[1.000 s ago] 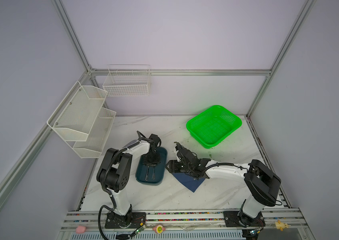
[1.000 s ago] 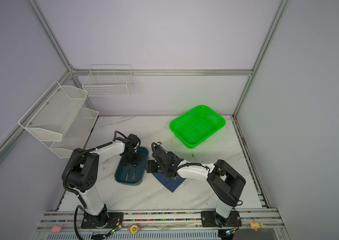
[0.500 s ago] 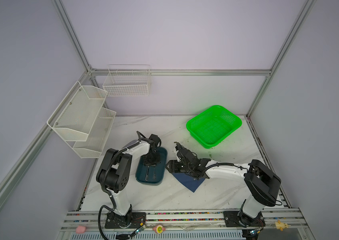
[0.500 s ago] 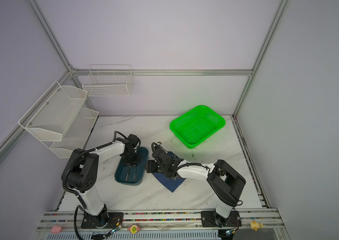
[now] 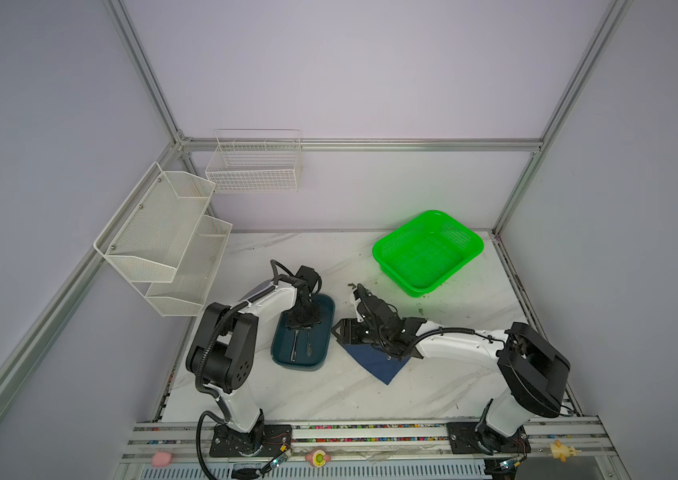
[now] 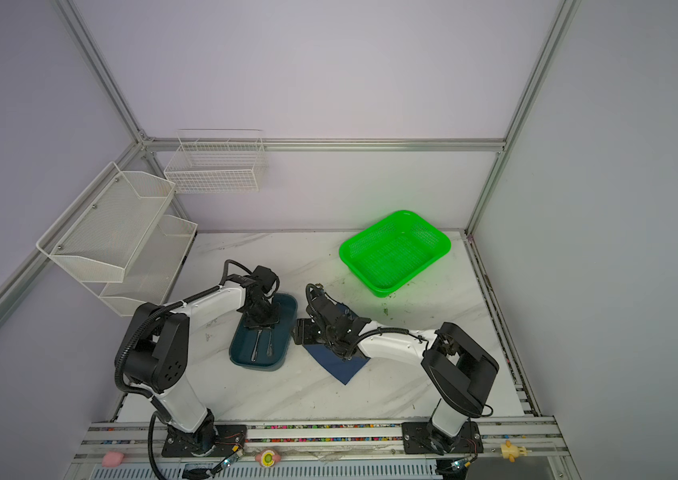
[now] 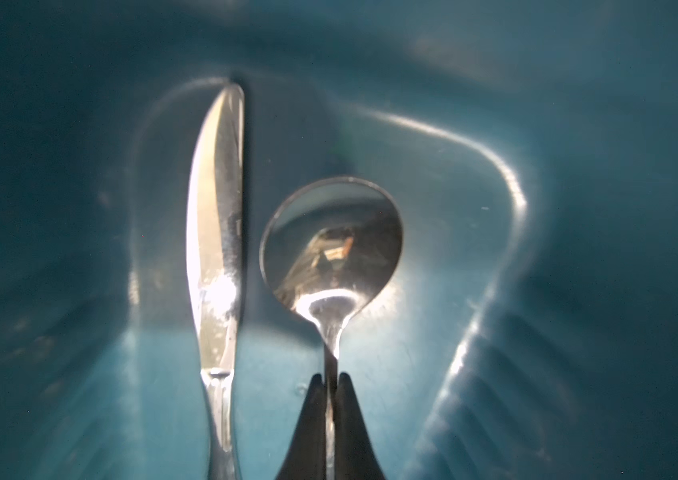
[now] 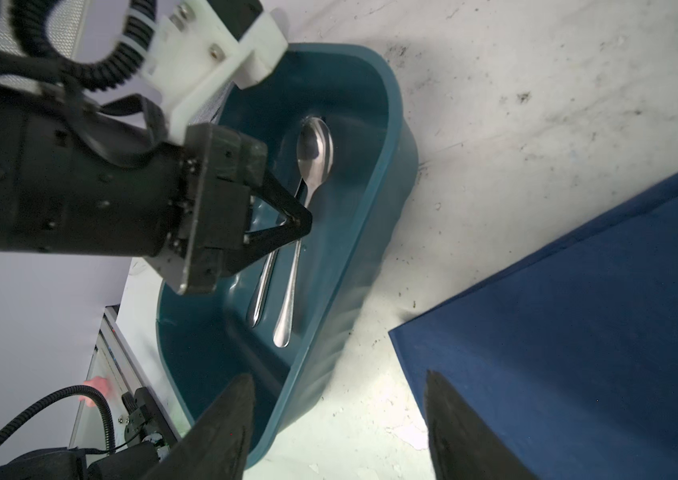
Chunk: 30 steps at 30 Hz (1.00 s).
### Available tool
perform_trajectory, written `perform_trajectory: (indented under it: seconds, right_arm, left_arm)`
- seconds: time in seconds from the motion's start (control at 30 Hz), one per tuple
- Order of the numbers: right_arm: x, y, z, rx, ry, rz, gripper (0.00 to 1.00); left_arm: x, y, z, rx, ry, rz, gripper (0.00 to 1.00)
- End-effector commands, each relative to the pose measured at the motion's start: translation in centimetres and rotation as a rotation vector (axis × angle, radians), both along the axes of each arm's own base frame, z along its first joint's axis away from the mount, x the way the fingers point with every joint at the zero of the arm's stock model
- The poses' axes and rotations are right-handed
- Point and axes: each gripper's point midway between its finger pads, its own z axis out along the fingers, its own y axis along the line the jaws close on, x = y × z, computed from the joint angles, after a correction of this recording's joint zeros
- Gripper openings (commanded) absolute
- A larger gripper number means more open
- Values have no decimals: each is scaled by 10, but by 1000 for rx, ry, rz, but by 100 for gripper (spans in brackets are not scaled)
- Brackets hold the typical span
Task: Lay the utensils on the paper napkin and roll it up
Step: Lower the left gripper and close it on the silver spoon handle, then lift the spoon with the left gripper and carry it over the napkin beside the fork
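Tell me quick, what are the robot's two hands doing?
Left gripper: closed on the spoon, at its neck, inside the teal tray.
Right gripper: open, holding nothing, by the blue napkin.

Two robot arms (image 5: 453, 349). One marble table (image 5: 329, 399). One dark teal tray (image 5: 323, 338), with one knife (image 7: 215, 232) and one spoon (image 7: 331, 237) inside. One navy napkin (image 5: 374, 361). One green basket (image 5: 391, 272). On the walls, one white wire basket (image 5: 254, 174) and one two-tier mesh shelf (image 5: 163, 232).
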Motion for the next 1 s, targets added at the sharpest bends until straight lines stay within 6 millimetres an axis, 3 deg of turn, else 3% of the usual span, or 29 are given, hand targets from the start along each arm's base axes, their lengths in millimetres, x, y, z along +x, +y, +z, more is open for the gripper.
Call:
perform_trajectory:
  seconds: [0.0, 0.43, 0.77, 0.97]
  right_arm:
    - [0, -2, 13, 33, -27, -22, 67]
    - [5, -12, 22, 37, -60, -73, 67]
    - [14, -40, 38, 37, -128, -194, 71]
    - [16, -51, 38, 46, -104, -240, 71]
  left_arm:
    - [-5, -1, 15, -11, -28, 1, 2]
    - [-8, 0, 35, -20, -48, 0, 2]
    - [-8, -10, 62, -95, -88, -9, 3]
    - [-9, -21, 77, -155, -108, -5, 3]
